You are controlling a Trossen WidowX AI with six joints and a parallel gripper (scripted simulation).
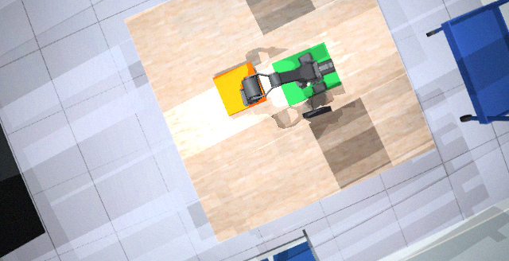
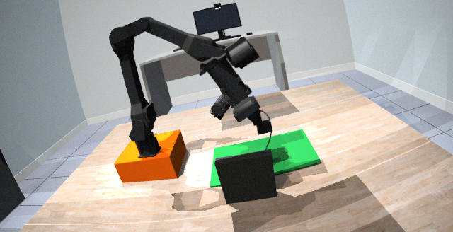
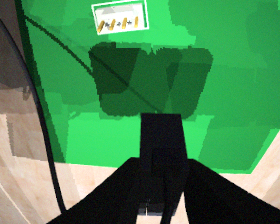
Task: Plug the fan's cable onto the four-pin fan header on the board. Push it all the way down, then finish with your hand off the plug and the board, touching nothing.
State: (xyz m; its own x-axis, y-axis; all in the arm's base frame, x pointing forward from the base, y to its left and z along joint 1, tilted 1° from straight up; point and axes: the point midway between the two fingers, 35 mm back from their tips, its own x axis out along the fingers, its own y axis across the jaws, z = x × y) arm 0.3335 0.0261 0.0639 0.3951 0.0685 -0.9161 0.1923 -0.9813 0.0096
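Black plug [image 2: 265, 127] [image 3: 161, 132] is clamped between the fingers of the gripper [image 1: 312, 74] [image 2: 261, 126] [image 3: 160, 168]. Fingers are closed on it, one each side; wrist view shows its front end sticking out past the tips.

Plug is up in the air above the green board [image 1: 296, 94] [image 2: 301, 147] [image 3: 231, 100], not on the pins. White header [image 3: 120, 19] shows at the top of the wrist view, four gold pins exposed, nothing seated on it. Plug sits lower in that view, apart from the header.

Cable [image 2: 271, 134] [image 3: 43, 135] loops out beside the gripper and drops toward the fan [image 1: 316, 112] [image 2: 245, 177], a dark square standing upright next to the board's edge. Lower end goes behind the fan in the exterior view, so can't confirm the join.

Board lies flat on the wooden surface [image 1: 179, 46] [image 2: 371, 133]. Arm [image 1: 292, 76] [image 2: 132, 76] stands on the orange block [image 1: 228, 94] [image 2: 148, 172], bent over toward the board. Top view: gripper is over the board, fingertips hidden under the wrist hardware.
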